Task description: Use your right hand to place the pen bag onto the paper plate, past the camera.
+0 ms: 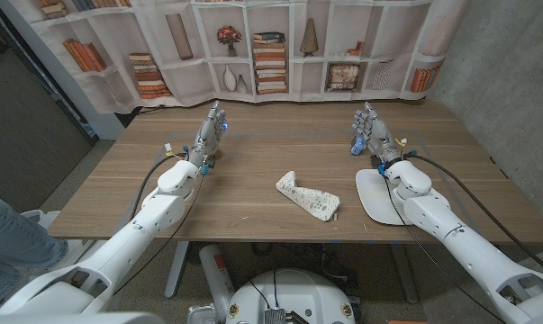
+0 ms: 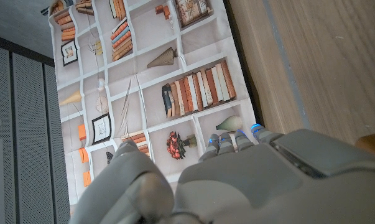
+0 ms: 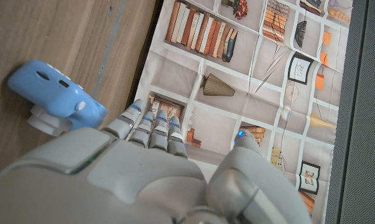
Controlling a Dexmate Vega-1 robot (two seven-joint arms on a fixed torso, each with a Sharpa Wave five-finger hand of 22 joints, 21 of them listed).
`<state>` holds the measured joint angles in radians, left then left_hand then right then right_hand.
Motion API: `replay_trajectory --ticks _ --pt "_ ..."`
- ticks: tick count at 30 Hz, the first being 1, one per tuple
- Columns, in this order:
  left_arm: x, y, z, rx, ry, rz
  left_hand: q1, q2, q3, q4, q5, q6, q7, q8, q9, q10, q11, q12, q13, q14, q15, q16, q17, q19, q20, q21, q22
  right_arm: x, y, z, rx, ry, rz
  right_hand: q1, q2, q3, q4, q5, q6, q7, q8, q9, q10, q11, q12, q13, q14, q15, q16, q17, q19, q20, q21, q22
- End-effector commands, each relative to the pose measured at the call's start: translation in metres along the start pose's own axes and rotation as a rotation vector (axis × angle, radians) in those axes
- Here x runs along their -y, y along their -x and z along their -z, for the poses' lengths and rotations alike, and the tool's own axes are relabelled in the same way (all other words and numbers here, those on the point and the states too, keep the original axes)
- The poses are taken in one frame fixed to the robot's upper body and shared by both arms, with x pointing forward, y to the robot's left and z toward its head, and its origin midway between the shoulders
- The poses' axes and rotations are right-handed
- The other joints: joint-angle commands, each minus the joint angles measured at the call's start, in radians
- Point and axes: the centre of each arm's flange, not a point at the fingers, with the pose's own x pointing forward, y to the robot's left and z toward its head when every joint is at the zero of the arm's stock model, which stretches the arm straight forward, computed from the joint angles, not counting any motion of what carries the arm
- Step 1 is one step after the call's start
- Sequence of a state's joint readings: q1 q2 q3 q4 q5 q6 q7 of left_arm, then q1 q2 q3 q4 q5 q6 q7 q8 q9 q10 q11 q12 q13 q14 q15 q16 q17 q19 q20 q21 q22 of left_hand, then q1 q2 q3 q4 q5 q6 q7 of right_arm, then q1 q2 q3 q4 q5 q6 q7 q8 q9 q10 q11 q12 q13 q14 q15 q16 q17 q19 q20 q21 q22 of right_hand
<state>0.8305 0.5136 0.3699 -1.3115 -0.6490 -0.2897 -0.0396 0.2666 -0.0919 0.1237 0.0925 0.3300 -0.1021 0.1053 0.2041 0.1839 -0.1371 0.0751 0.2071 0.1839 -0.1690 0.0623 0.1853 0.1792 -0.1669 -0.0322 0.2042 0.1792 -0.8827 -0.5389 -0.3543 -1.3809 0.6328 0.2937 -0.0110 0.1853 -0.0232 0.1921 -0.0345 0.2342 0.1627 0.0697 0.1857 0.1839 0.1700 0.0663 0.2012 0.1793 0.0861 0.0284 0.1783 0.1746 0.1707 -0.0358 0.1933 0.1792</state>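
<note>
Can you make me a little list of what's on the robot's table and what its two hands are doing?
pen bag: lies mid-table, not held
paper plate: white, near the table's front edge, partly under the right arm, nothing on it
camera: small, blue, next to the right hand
right hand: fingers forward, holds nothing
left hand: fingers forward, holds nothing
table: wooden
task: not started

Staged lab or test room. Printed bookshelf backdrop (image 1: 253, 54) hung across upper frame, bare concrete wall (image 1: 496, 81) at right, wooden table (image 1: 253, 153) centre, grey floor.
</note>
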Motion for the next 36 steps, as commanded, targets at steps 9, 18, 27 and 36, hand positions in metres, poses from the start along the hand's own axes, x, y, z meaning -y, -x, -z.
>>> replay_trajectory --ticks 9,18,27,36 --pt "-0.004 0.000 -0.001 0.003 0.003 0.009 0.011 -0.002 -0.003 -0.001 0.004 0.000 0.002 -0.001 0.005 -0.004 0.001 0.000 0.003 -0.039 0.009 0.004 0.003 -0.057 -0.001 -0.002 0.002 -0.007 0.008 -0.012 0.043 0.025 -0.017 0.013 0.004 0.005 -0.006 0.006 0.007 -0.001 0.009 0.002 0.011 0.004 0.008 0.002 0.012 0.000 0.009 0.005 0.008 -0.013 0.007 0.003" --pt "-0.004 -0.003 -0.005 0.006 -0.006 0.026 0.013 -0.001 -0.004 -0.002 0.004 0.000 0.002 -0.002 0.005 -0.005 -0.001 -0.001 0.003 -0.039 0.009 0.003 0.003 -0.057 0.001 -0.002 0.002 -0.013 0.017 -0.018 0.066 0.037 -0.021 0.016 0.005 0.005 -0.008 0.005 0.010 -0.003 0.009 0.002 0.014 0.001 0.009 0.002 0.014 0.001 0.009 0.005 0.010 -0.012 0.008 0.003" --pt "-0.004 -0.004 -0.012 0.014 -0.018 0.031 0.014 0.000 -0.006 -0.002 0.004 0.000 0.002 -0.002 0.005 -0.004 -0.001 -0.001 0.003 -0.039 0.009 0.003 0.003 -0.058 0.005 -0.002 0.002 -0.016 0.019 -0.022 0.078 0.039 -0.040 0.018 0.006 0.005 -0.010 0.005 0.016 -0.007 0.011 0.002 0.021 -0.002 0.011 0.002 0.019 -0.002 0.009 0.005 0.011 -0.012 0.008 0.003" --pt "-0.005 -0.002 -0.013 0.009 -0.023 0.027 0.016 0.001 -0.007 -0.002 0.005 0.001 0.001 -0.002 0.005 -0.004 -0.002 -0.002 0.003 -0.039 0.008 0.003 0.003 -0.059 0.010 -0.003 0.002 -0.018 0.023 -0.020 0.083 0.044 -0.065 0.020 0.006 0.004 -0.012 0.005 0.017 -0.008 0.011 0.002 0.023 -0.004 0.011 0.002 0.020 -0.004 0.009 0.005 0.014 -0.014 0.009 0.003"
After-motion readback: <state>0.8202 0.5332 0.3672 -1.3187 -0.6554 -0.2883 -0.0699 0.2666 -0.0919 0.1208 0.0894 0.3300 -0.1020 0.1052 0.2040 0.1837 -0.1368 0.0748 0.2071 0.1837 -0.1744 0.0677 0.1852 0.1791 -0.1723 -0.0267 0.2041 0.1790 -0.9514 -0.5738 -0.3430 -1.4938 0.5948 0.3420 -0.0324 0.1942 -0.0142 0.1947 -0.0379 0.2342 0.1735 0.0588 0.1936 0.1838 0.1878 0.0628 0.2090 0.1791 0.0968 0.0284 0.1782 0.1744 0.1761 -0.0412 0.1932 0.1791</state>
